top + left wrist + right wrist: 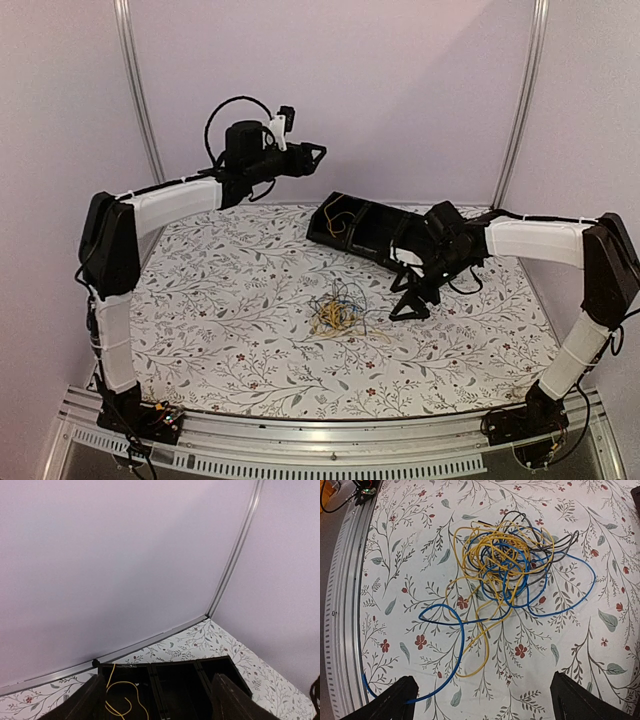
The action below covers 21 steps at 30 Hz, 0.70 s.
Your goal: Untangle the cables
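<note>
Floral surface (230, 300): cables (515, 565) mostly knotted, one yellow cable (120, 700) in tray (200, 661); left claw (159, 682) and right claw (484, 682) both spread, empty.

The top camera looks down from high behind the near edge over the whole table (230, 300). Left wrist, held high, faces the far right corner across the black tray (170, 685); right wrist hangs close over the cables (510, 565), and the top view shares both.

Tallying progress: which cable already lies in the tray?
One yellow cable, alone in the black tray's end compartment; the other yellow, blue and dark cables form a tangle on the table.
</note>
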{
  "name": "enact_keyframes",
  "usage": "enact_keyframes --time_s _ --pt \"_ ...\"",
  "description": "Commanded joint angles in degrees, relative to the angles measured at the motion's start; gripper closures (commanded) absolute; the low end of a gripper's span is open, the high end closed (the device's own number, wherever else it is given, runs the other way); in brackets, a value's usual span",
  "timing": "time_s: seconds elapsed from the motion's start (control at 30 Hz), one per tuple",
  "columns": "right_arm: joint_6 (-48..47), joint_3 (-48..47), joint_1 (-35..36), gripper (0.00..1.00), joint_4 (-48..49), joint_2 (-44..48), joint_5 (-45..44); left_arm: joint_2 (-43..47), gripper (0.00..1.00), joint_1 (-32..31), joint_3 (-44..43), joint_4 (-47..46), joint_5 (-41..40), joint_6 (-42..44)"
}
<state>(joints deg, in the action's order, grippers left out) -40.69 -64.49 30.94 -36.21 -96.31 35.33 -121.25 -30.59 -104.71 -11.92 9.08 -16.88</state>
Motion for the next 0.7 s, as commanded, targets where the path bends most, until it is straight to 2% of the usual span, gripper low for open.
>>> enact_keyframes --time_s 0.0,0.1,0.17,0.23,0.33,0.37,0.5,0.57,0.67 --pt "0.17 -3.08 -0.28 0.05 -0.62 0.16 2.43 10.08 0.27 -2.74 14.15 -2.65 13.41 5.53" --pt "0.34 -4.75 -0.27 0.13 -0.58 -0.22 3.01 16.94 0.28 -5.87 26.97 -3.55 17.91 9.19" --pt "0.45 -6.30 -0.32 0.21 -1.38 -1.06 4.15 20.97 0.28 -8.47 33.91 -3.60 18.71 10.76" --pt "0.19 -7.32 -0.32 0.34 -2.06 -1.60 6.03 23.80 0.28 -11.01 40.15 -4.38 19.26 10.83" --pt "-0.17 -8.88 -0.28 0.61 -2.50 -1.94 8.75 25.53 0.28 -14.50 47.25 -8.48 19.75 8.31" --pt "-0.18 -9.51 -0.32 0.69 -2.66 -2.11 9.37 25.52 0.28 -15.30 48.93 -10.16 19.89 6.81" --pt "-0.16 -12.05 -0.29 0.90 -3.61 -2.84 10.77 23.38 0.28 -17.10 52.14 -18.72 22.26 0.17" --pt "-0.18 -13.05 -0.27 0.94 -3.97 -3.06 10.94 21.39 0.28 -17.47 51.81 -22.68 24.50 -3.21" --pt "-0.02 -14.42 -0.27 0.95 -4.59 -3.18 11.17 17.86 0.29 -17.86 49.81 -24.80 26.43 -5.38"
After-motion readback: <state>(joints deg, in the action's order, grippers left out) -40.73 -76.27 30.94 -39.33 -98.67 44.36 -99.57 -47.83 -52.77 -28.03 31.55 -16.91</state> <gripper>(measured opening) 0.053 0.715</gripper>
